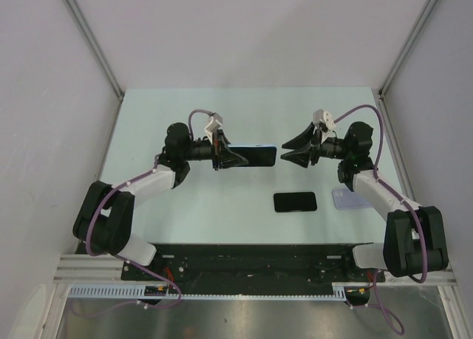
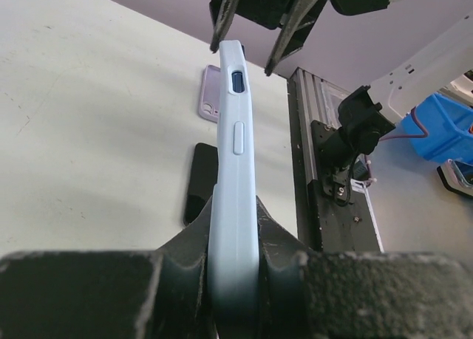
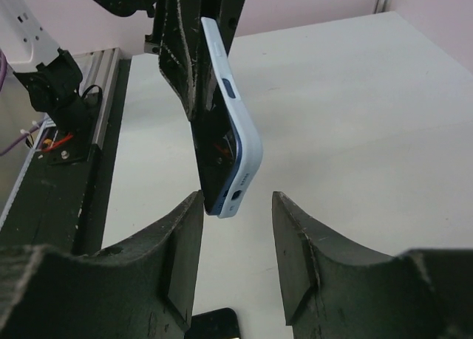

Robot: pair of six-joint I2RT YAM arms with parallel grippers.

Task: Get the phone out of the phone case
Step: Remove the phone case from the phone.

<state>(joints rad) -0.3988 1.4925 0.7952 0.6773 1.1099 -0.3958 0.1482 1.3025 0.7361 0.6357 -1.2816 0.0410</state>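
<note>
- Two grippers face each other above the middle of the table (image 1: 185, 117). The case (image 1: 260, 156) hangs in the air between them, its long side running left to right.
- The left gripper (image 1: 240, 159) is clamped on the case's left end, jaws nearly closed across its thickness. The left wrist view shows the pale blue shell wedged between the pads.
- The right gripper (image 1: 285, 151) stands about half open and holds nothing. In the right wrist view the case's free end sits just ahead of its fingertips (image 3: 185, 235), closer to one than the other. Whether it touches, I cannot tell.
- A dark glossy face (image 3: 216, 158) fills one side of the shell. I take it for the phone, seated inside.
- A loose phone (image 1: 295, 201) and a lilac case (image 1: 346, 199) lie on the table nearer the bases, right of centre, well apart from both grippers. They are best left alone.
- The step in hand, as I judge it, is for the right gripper to take the free end so the phone can be worked out of the shell.
- To do it well:
  - Centre the free end between the jaws before closing, since it sits off to one side.
  - Bear on the phone rather than the shell's lip, or both arms merely hold the case.
  - Free one corner first with the left clamp firm. A straight pull risks dragging the case out of the left jaws.
</note>
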